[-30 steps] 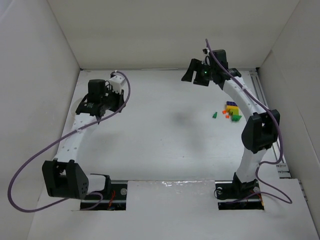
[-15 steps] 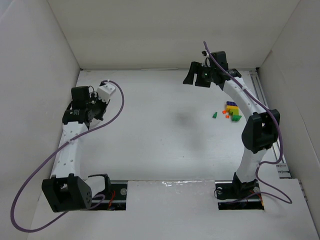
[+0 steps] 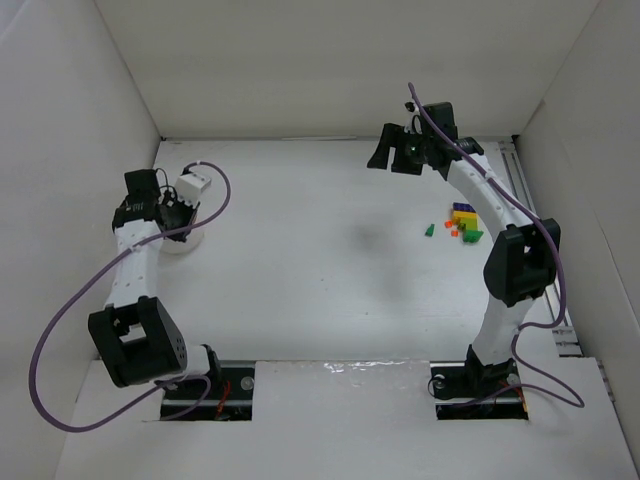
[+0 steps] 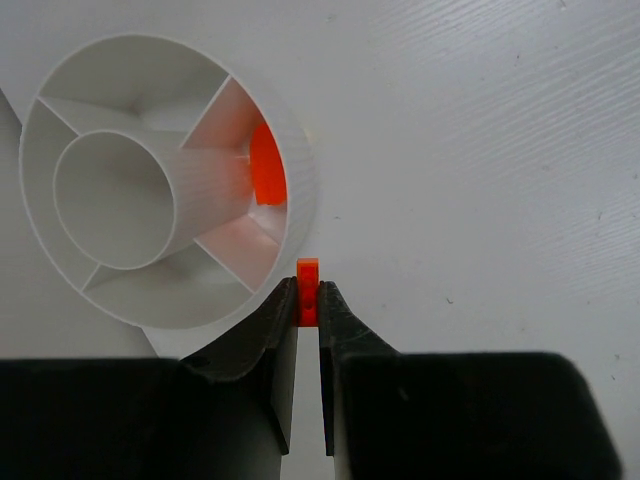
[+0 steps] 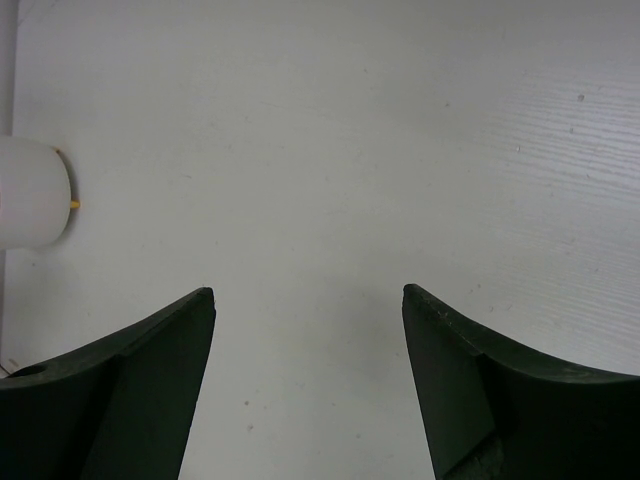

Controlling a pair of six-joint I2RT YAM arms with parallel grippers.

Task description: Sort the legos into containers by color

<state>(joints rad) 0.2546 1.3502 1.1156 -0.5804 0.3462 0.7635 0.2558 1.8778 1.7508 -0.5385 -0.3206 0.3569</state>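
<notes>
Bricks first. I count 2 orange ones on the left wrist cam. 1 orange brick [image 4: 308,275] is pinched upright between the tips of the left gripper [image 4: 308,300], jaws clamped tight on it, sitting just off the rim of the bowl [image 4: 118,205]. I can't tell whether it's touching the rim. The 2nd orange brick [image 4: 267,165] lies inside the bowl, in a wedge pocket on the side facing the gripper.

1 bowl only: white, round, thin wall, w/ a round well in the middle and wedge pockets around it. I can't get an exact pocket count from this angle. On the top cam it sits at the left side of the table [image 3: 320,270], partly under the left arm.

The rest of the bricks are well apart from that, on the right side: 1 small pile [image 3: 463,222] w/ yellow, orange, lime, green and purple-blue bits, too small to count. 1 green brick [image 3: 428,230] lies alone just left of the pile.

The right gripper [image 5: 306,291] hangs over bare table w/ jaws spread wide, nothing between them. At the left edge of its cam there's 1 white rounded thing [image 5: 30,192]; I can't tell what it is.
</notes>
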